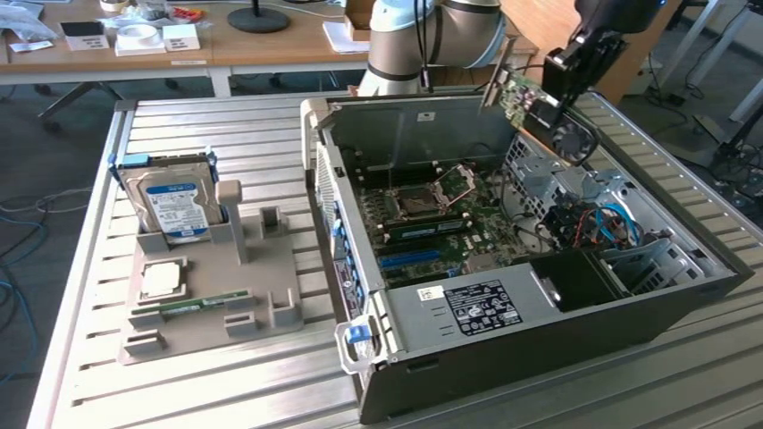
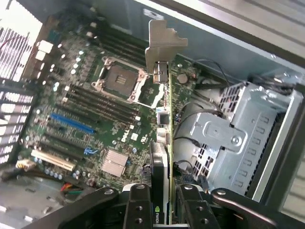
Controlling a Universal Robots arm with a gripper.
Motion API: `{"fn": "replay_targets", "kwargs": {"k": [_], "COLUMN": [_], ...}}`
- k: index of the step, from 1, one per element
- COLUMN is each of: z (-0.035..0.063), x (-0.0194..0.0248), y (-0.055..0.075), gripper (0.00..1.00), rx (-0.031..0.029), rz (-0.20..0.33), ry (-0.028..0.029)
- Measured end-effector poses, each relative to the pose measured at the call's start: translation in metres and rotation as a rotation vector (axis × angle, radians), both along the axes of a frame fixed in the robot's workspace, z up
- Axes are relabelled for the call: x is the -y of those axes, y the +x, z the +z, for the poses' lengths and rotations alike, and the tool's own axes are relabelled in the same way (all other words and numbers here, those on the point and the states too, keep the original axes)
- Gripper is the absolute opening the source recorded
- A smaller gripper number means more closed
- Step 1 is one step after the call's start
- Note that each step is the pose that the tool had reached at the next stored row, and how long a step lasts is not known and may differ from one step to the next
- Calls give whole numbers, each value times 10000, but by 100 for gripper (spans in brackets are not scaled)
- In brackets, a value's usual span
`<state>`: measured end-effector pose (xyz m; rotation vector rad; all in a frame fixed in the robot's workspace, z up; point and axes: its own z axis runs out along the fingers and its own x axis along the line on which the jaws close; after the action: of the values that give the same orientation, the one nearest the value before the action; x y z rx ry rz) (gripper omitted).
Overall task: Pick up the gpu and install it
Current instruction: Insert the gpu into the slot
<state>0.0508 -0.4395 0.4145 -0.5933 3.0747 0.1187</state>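
one claw, clamped on the gpu w/ a finger each side, holds it in the air over the far end of the open pc case, toward the exterior view's right. card's tilted, metal bracket leading, clear of the motherboard below. on the counter, to the exterior view's left of the case, a grey holder carries the blue-label hard drive, a ram stick & a cpu.

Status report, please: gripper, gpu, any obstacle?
Gripper shut on gpu. Gpu held above open computer case, not yet in a slot. Path down to motherboard looks free.
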Motion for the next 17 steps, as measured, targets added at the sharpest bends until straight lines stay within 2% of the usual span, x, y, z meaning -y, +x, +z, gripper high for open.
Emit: {"fn": "replay_targets", "kwargs": {"k": [17], "z": [-2], "x": [0], "y": [0], "gripper": [27], "rx": [1], "rz": [3082], "ry": [1]}}
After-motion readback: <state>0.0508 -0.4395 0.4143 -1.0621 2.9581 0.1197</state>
